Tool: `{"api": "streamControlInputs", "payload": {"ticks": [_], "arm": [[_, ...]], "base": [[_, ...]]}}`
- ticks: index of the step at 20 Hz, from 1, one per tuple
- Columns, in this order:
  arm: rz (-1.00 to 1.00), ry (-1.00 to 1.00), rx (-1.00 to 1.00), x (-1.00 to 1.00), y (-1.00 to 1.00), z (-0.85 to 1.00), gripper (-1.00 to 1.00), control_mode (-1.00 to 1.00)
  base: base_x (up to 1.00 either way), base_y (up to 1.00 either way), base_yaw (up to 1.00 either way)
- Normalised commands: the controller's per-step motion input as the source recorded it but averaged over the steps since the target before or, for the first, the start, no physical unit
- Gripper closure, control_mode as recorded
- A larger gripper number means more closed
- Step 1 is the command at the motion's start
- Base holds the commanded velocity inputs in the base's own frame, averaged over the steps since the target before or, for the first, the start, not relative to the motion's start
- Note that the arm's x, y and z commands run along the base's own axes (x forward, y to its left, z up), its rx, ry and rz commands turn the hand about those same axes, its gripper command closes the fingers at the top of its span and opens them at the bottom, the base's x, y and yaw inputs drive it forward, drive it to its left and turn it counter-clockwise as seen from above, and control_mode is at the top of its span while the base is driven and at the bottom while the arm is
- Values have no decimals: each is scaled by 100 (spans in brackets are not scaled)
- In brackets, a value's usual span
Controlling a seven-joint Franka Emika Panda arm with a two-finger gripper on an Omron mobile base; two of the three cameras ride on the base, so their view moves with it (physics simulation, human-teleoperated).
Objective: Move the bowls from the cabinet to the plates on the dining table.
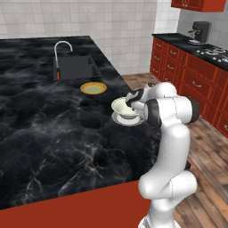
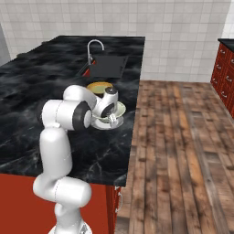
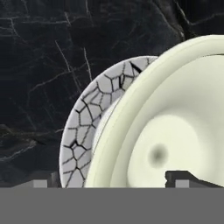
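arm: white, smooth rounded links with dark joints, rises at the near edge of the dining table (image 1: 53, 147) and bends forward over it
gripper (image 1: 130, 105): down at the cream bowl (image 1: 123, 108), at the bowl's near rim; jaws spread apart, gripping nothing; hand view has one dark fingertip (image 3: 186, 178) over the bowl's inside and the other off to the outside of the wall
cream bowl: matte, cream with a greenish tint, round and deep, thick rolled rim, small dimple at the centre of the floor; sits upright on the grey plate (image 1: 128, 120)
grey plate: pale grey, glassy, crackle pattern of dark lines on the rim; round, a little wider than the bowl, rim showing as a ring around the bowl's base; lies flat on the table near its right edge
orange plate (image 1: 93, 88): round, orange-yellow rim, paler centre; on the table just beyond the grey plate, between it and the sink (image 1: 76, 67)
dining table: broad flat top, black marble with thin white veining, glossy; red fronts below
sink: dark rectangular basin set in the far part of the table, arched silver tap (image 1: 63, 46) at its left side
floor (image 2: 183, 151): brown wood planks, right of the table
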Motion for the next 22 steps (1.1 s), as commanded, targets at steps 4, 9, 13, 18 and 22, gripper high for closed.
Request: {"api": "streamControlInputs", "payload": {"ticks": [4,9,13,18,22], "arm": [[0,0,0,-56,11,22,-100,-100],[0,0,1,-57,3,43,-100,-100],[0,-1,2,-51,7,50,-100,-100],[0,-3,4,-45,14,47,-100,-100],[0,-4,5,-40,17,51,-100,-100]], "base": [[0,0,0],[0,0,0],[0,0,0],[0,0,0],[0,0,0]]}}
